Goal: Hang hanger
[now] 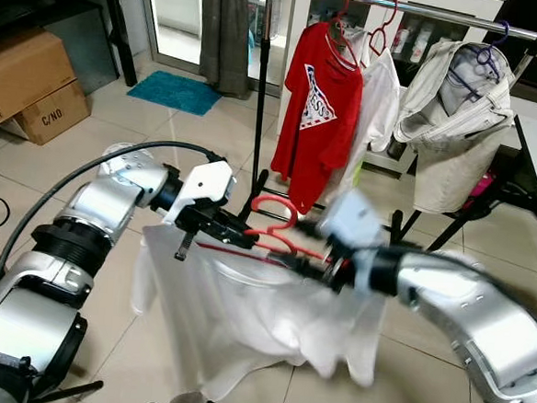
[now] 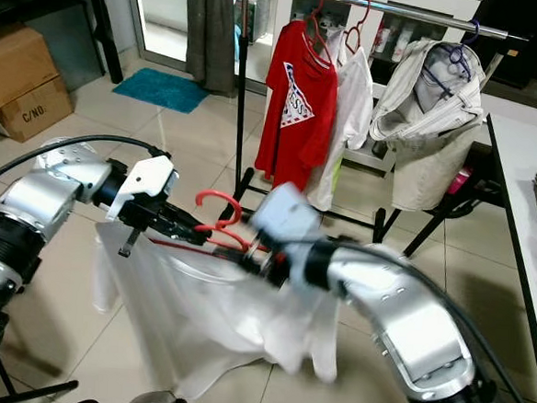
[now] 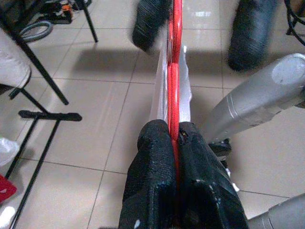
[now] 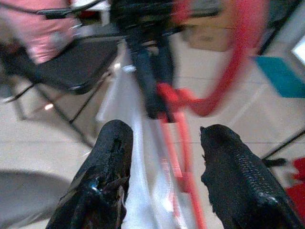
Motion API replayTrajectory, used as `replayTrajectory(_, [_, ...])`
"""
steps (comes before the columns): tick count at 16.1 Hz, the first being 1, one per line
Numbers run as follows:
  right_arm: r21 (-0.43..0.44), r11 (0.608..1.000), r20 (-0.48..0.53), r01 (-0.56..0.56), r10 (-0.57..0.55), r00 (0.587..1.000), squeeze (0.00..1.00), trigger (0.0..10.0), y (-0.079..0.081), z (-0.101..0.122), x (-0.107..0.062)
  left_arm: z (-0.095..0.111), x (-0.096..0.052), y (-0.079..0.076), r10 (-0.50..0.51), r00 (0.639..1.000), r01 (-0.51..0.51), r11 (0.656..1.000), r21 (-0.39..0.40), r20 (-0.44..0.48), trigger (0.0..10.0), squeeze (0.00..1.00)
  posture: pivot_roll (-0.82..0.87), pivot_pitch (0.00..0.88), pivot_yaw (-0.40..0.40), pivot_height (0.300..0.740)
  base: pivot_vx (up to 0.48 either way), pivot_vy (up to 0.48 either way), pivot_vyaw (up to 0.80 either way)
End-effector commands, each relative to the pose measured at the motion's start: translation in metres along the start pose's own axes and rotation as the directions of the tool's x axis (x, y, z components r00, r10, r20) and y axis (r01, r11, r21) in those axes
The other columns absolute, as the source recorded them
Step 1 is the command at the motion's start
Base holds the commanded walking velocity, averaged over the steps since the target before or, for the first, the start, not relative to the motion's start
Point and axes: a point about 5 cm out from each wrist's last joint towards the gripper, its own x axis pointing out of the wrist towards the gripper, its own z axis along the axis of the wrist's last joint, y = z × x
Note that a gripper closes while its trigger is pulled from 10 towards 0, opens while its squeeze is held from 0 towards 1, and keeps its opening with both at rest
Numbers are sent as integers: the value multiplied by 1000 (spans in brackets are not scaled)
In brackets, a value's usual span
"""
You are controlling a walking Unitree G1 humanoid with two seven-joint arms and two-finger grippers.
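A red hanger carries a white shirt that hangs low in front of me. My left gripper is shut on the hanger's left side; its pads pinch the red bar. My right gripper, blurred, is at the hanger's right side. It is open, with the fingers on either side of the red bar and not touching it. The hanger's hook points up. The clothes rail stands behind, farther away.
On the rail hang a red T-shirt, a white top and a beige jacket. The rack's black feet spread over the tiled floor. Cardboard boxes and a blue mat lie at the left; a white table is at the right.
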Motion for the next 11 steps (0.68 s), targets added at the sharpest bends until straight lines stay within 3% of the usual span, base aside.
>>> replayTrajectory(1, [-40, 999, 5, -21, 21, 1000, 0, 10000, 2, 4, -1, 8, 0, 1, -16, 1000, 15, 999, 49, 3, 0, 0, -46, 0, 3, 740, 0, 0, 0])
replayTrajectory(4, [-29, 1000, -8, -8, 8, 1000, 0, 10000, 1, 1, 2, 12, 2, -2, -46, 999, 46, 997, 66, 6, 0, 0, -47, 0, 0, 740, 0, 0, 0])
replayTrajectory(5, [-12, 1000, -5, -7, 7, 1000, 0, 3686, 0, 1, 3, 13, 3, -2, -48, 999, 47, 997, 69, 10, 0, 0, -48, 0, 0, 740, 0, 0, 0])
replayTrajectory(6, [-2, 1000, -5, -8, 8, 1000, 0, 0, -1, 1, 3, 14, 3, -2, -47, 999, 46, 997, 66, 18, 0, 0, -48, 0, -1, 740, 0, 0, 0])
replayTrajectory(11, [-3, 1000, -27, -28, 28, 999, 0, 0, -1, -2, 2, 18, -1, -2, -42, 999, 40, 997, 60, 29, 0, 0, -45, 0, -11, 740, 0, 0, 0])
